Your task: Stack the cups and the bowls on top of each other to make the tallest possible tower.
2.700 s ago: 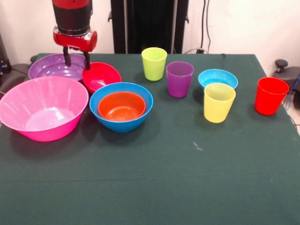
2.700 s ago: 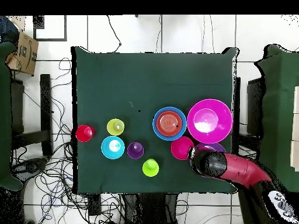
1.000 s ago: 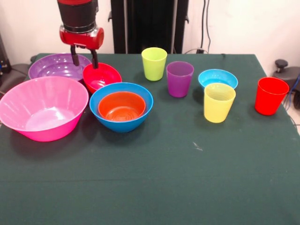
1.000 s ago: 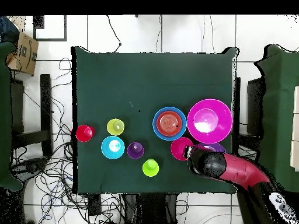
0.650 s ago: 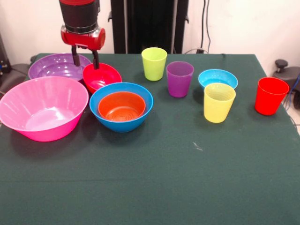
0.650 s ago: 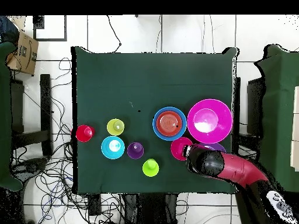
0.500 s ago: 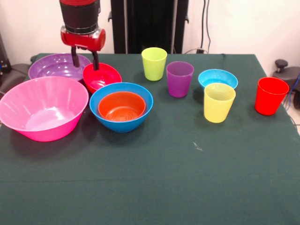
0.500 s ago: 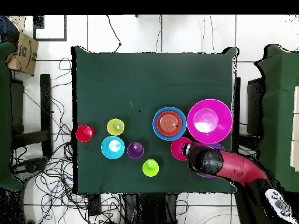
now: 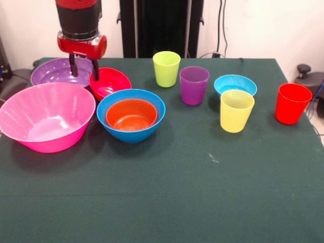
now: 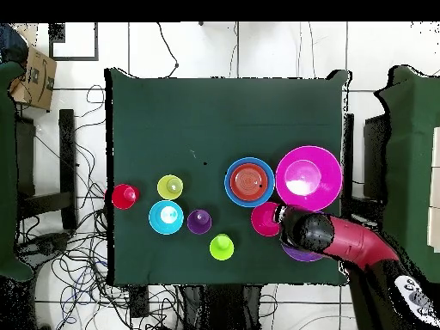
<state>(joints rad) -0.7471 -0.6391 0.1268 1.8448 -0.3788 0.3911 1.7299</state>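
Front view is the only one where you can actually see the gripper [image 9: 84, 68]: its two dark fingers are spread apart with nothing between them, one over the large purple bowl [image 9: 62, 72], the other right at the left rim of the small red bowl [image 9: 110, 82]. I can't tell if it's touching. From overhead the arm [image 10: 331, 239] just covers all that, plus most of the purple bowl.

The red bowl sits just beside the gripper, between the purple bowl and the medium blue bowl [image 9: 131, 115]. The orange bowl [image 9: 131, 114] is nested inside the blue one. The pink bowl [image 9: 45, 116] is empty.

Lime green cup [image 9: 166, 68], purple cup [image 9: 194, 84], yellow cup [image 9: 236, 110] and red cup [image 9: 292, 103] all stand upright, with the light blue bowl [image 9: 235, 84] just behind the yellow one.
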